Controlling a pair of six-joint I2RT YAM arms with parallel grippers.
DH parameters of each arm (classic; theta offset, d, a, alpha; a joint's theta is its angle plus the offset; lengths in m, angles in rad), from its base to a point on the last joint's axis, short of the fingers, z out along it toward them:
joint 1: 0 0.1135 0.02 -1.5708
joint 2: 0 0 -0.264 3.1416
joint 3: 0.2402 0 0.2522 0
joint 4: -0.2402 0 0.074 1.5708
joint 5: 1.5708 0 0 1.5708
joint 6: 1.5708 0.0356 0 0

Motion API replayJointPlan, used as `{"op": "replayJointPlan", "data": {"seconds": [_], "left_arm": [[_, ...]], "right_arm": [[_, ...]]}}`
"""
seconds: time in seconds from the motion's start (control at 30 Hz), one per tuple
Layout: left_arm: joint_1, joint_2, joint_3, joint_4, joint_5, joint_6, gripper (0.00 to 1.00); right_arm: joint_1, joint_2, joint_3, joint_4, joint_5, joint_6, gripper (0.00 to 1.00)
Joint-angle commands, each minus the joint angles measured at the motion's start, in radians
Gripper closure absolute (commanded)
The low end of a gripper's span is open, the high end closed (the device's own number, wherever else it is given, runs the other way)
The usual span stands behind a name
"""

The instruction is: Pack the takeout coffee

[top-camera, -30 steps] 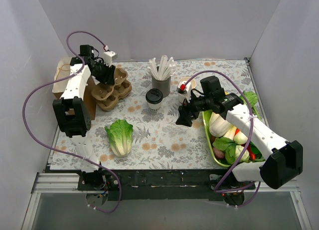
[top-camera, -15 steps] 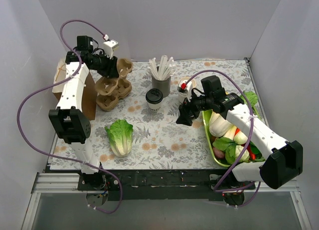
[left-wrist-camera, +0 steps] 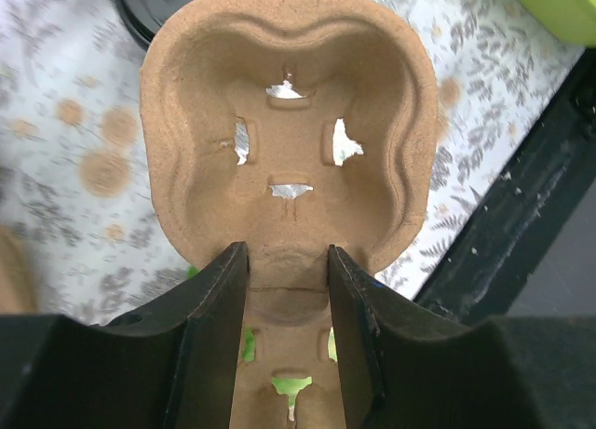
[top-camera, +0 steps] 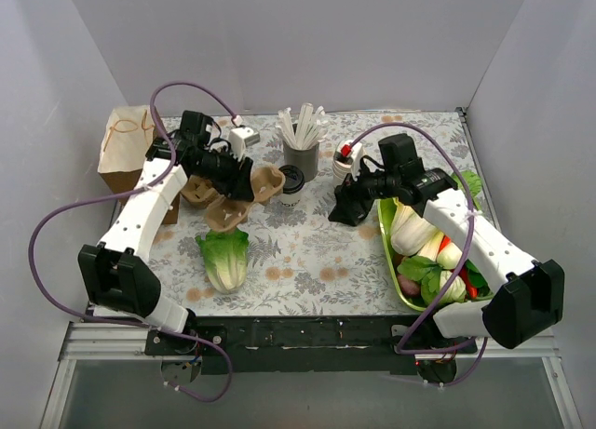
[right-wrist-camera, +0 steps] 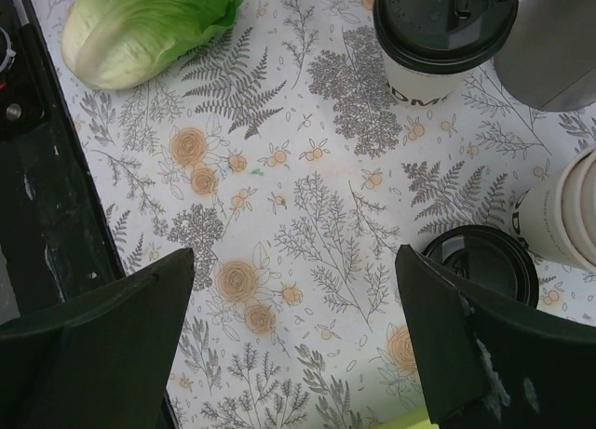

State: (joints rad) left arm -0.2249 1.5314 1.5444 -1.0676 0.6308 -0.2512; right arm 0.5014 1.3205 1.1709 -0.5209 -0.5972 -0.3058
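takeout coffee [top-camera: 291,181]: upright on the tabletop [top-camera: 307,261], black lid on, toward the far edge at about mid-width, just in front of the grey cup [top-camera: 300,159] of white sticks.
Contact: nothing grips the coffee, and neither gripper touches it.
left gripper [left-wrist-camera: 287,252]: fingers drawn in narrow, pinching the centre rib of a brown pulp cup carrier [left-wrist-camera: 289,85].
Carrier position: held tilted just left of the coffee. In the top view one of its wells overlaps the cup's edge, and it looks to be clear of the tabletop.
right gripper [right-wrist-camera: 296,261]: jaws spread wide with nothing between them, hovering over bare tabletop to the right of the coffee, with a loose black lid [right-wrist-camera: 481,261] just below one finger.
Other items: a stack of cream cups [right-wrist-camera: 568,215] behind the right gripper, a paper bag [top-camera: 126,150] in the far left corner, and lettuce [top-camera: 223,254] near the front edge.
Done: the cup looks lidded and ready, and a carrier has been picked up and brought beside it.
Left: by my reading, most of the packing. The carrier must be set down flat and the coffee lifted into a well, with the bag perhaps the last stop.
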Motion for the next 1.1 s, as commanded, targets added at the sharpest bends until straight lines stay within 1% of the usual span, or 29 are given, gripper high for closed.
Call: {"op": "replayJointPlan", "data": {"seconds": [0.0, 0.1, 0.13, 0.17, 0.23, 0.27, 0.33, 0.37, 0.4, 0.47, 0.53, 0.63, 0.7, 0.77, 0.9, 0.93, 0.97, 1.03, 1.07], "left_arm": [[-0.037, -0.108, -0.092, 0.011, 0.001, -0.019, 1.00], [-0.047, -0.126, -0.119, 0.006, 0.015, -0.049, 1.00], [-0.047, -0.129, -0.104, -0.002, 0.018, -0.059, 1.00], [-0.047, -0.132, -0.086, -0.014, -0.008, -0.068, 1.00], [-0.047, -0.146, -0.049, -0.066, -0.103, -0.109, 1.00], [-0.047, -0.157, -0.018, -0.089, -0.217, -0.120, 1.00], [-0.033, -0.204, -0.004, -0.146, -0.313, -0.146, 1.00], [-0.025, -0.224, -0.019, -0.159, -0.368, -0.152, 1.00], [-0.024, -0.244, -0.038, -0.182, -0.466, -0.160, 1.00], [-0.013, -0.303, -0.096, -0.204, -0.564, -0.190, 1.00], [0.008, -0.338, -0.133, -0.229, -0.617, -0.192, 1.00], [0.076, -0.387, -0.222, -0.200, -0.703, -0.207, 1.00], [0.116, -0.398, -0.260, -0.189, -0.721, -0.215, 1.00], [0.156, -0.401, -0.276, -0.175, -0.721, -0.223, 1.00], [0.162, -0.393, -0.257, -0.137, -0.663, -0.217, 1.00], [0.162, -0.381, -0.227, -0.137, -0.634, -0.183, 1.00], [0.160, -0.376, -0.215, -0.141, -0.502, -0.159, 1.00], [0.157, -0.363, -0.198, -0.129, -0.378, -0.097, 1.00], [0.136, -0.353, -0.195, -0.120, -0.271, -0.088, 1.00]], "right_arm": [[-0.024, 0.003, 0.046, 0.041, 0.007, 0.039, 0.04], [-0.027, 0.003, 0.041, 0.042, 0.017, 0.042, 0.04], [-0.029, 0.005, 0.039, 0.038, 0.019, 0.040, 0.04], [-0.031, 0.003, 0.038, 0.036, 0.020, 0.039, 0.04], [-0.032, -0.001, 0.041, 0.027, 0.023, 0.034, 0.04], [-0.035, -0.001, 0.042, 0.025, 0.027, 0.033, 0.04], [-0.040, -0.009, 0.039, 0.021, 0.028, 0.028, 0.04], [-0.041, -0.009, 0.038, 0.025, 0.028, 0.028, 0.04], [-0.041, -0.010, 0.033, 0.027, 0.027, 0.030, 0.04], [-0.043, -0.009, 0.030, 0.038, 0.013, 0.040, 0.04], [-0.043, -0.003, 0.023, 0.045, 0.002, 0.048, 0.04], [-0.043, 0.003, 0.003, 0.078, -0.016, 0.068, 0.04], [-0.044, 0.012, 0.001, 0.084, -0.030, 0.086, 0.05], [-0.044, 0.016, 0.007, 0.084, -0.047, 0.088, 0.05], [-0.044, 0.023, 0.016, 0.068, -0.050, 0.074, 0.05], [-0.044, 0.022, 0.019, 0.062, -0.049, 0.065, 0.05], [-0.044, 0.023, 0.026, 0.059, -0.043, 0.062, 0.05], [-0.049, 0.020, 0.032, 0.058, -0.039, 0.062, 0.05], [-0.057, 0.020, 0.042, 0.055, -0.039, 0.068, 0.05]]}}
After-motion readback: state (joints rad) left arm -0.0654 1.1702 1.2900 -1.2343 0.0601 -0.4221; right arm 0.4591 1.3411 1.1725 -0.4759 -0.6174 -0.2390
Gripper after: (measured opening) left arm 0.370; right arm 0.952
